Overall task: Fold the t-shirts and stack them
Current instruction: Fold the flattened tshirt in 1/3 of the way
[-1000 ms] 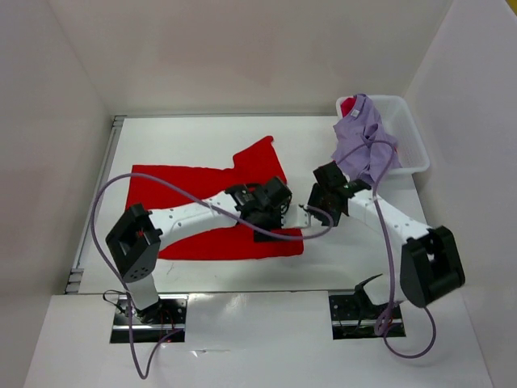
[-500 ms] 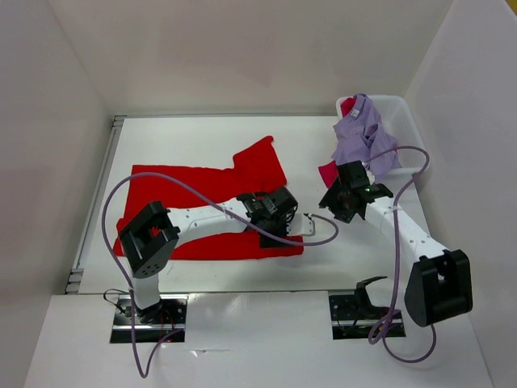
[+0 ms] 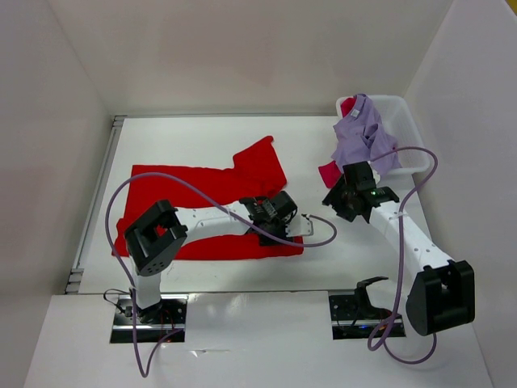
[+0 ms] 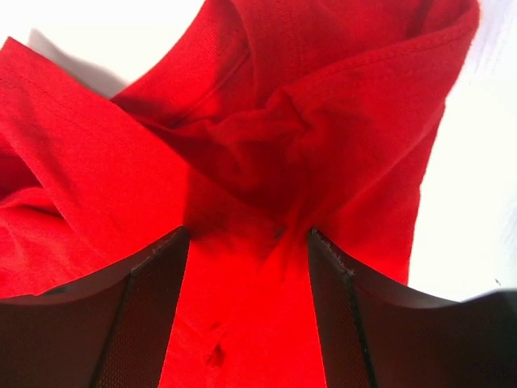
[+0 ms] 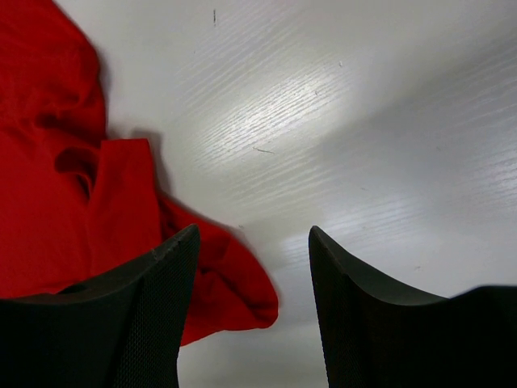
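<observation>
The bright red t-shirt (image 3: 186, 190) lies spread flat on the white table, one sleeve pointing toward the back. My left gripper (image 3: 279, 217) is pressed down on its lower right part. In the left wrist view, bunched red cloth (image 4: 323, 121) fills the gap of the left gripper (image 4: 247, 234), whose jaws still stand apart. The lavender t-shirt (image 3: 359, 133) hangs over the bin's near-left corner. A bit of the crimson t-shirt (image 3: 328, 172) shows below it. My right gripper (image 3: 338, 196) hovers open just beside that bit. In the right wrist view, the right gripper (image 5: 254, 230) holds nothing, and red cloth (image 5: 56, 202) lies by its left finger.
The white plastic bin (image 3: 414, 141) stands at the back right against the wall. Enclosure walls close in the table (image 3: 202, 133) on three sides. Purple cables (image 3: 182, 187) loop from both arms over the red shirt and past the bin. White tabletop (image 5: 363, 121) shows under the right gripper.
The left gripper has sunk onto the red shirt's lower right part and its jaws have narrowed round the cloth. The right arm has swung right and back toward the bin, uncovering the crimson cloth.
</observation>
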`<control>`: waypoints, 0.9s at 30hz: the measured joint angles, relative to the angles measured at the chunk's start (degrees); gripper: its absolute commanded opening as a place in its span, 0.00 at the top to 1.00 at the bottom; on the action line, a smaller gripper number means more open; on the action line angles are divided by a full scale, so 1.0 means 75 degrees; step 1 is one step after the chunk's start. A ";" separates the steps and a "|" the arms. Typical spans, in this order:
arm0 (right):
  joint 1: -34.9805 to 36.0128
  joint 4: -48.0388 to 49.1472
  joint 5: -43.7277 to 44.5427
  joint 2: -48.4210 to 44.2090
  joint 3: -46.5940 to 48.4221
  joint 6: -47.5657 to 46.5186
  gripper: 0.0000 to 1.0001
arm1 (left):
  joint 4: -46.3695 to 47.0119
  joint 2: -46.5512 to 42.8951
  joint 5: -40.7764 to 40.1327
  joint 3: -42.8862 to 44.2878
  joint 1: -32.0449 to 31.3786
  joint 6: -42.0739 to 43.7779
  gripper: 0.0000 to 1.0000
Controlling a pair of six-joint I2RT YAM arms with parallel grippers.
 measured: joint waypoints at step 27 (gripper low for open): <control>0.0000 0.0195 -0.0207 0.0006 -0.0055 -0.0052 0.40 | 0.0073 0.0052 0.0067 0.0574 0.0009 -0.0565 0.36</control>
